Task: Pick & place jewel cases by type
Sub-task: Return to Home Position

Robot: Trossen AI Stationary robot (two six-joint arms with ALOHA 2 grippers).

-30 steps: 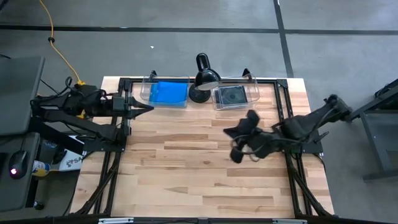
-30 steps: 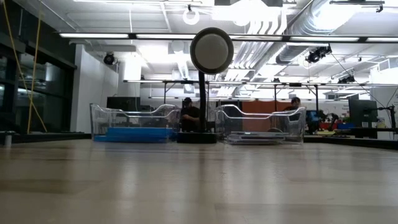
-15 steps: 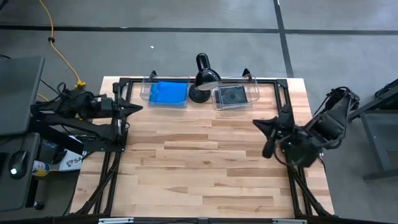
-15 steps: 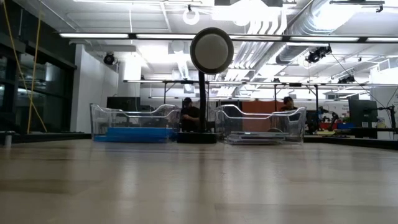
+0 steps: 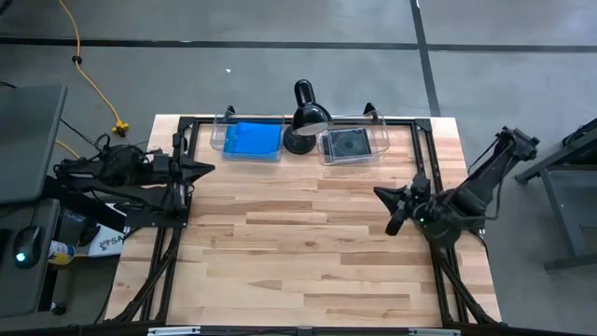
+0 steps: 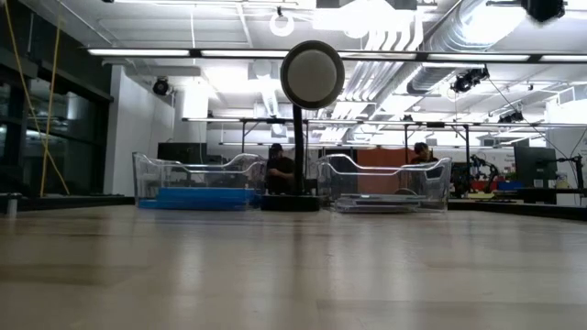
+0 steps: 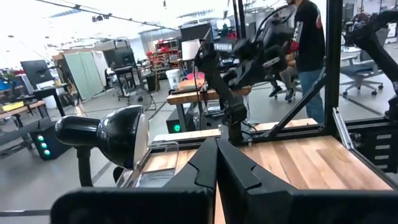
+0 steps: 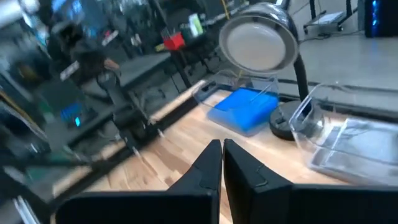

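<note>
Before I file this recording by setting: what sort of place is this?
Probably a robotics lab or workshop: exposed ceiling ducts, workbenches with equipment beyond the wooden table, a person standing among them.

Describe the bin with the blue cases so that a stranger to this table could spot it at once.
Start at the far edge of the wooden table, where a black desk lamp stands in the middle. Clear plastic bins flank it, and the left bin in the high view is the one meant. It alone holds bright blue cases, while the right bin holds dark cases.
</note>
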